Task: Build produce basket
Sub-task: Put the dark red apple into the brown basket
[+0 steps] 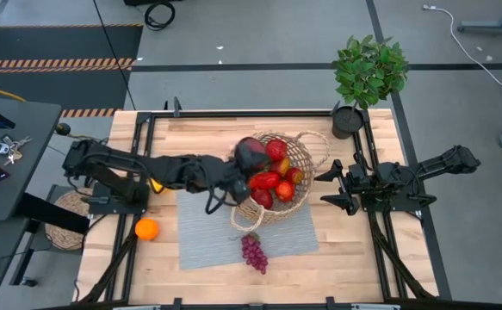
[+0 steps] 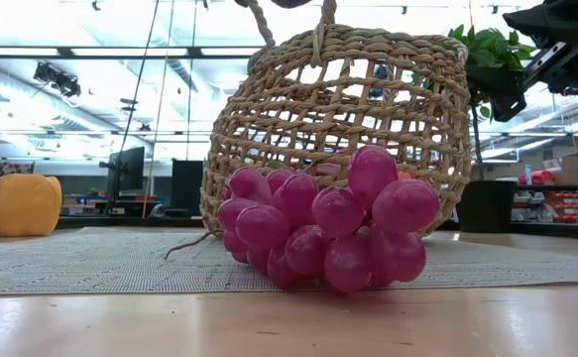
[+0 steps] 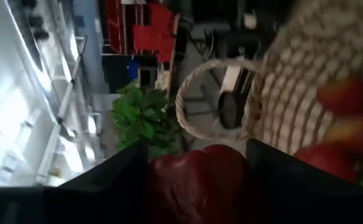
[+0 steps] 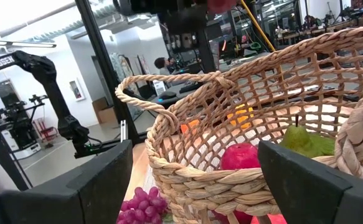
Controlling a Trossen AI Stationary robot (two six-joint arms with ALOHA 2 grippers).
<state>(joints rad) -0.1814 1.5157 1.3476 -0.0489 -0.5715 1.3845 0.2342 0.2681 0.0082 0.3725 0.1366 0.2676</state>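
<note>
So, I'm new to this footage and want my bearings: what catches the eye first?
The wicker basket, standing on the grey mat mid-table and packed with red fruit. The left tool is at its rim, closed on a dark red fruit. Purple grapes lie on the mat's near edge, and an orange sits on bare wood beside the left arm.

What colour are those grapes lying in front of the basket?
The grapes are purplish pink, clearest in the low view.
</note>
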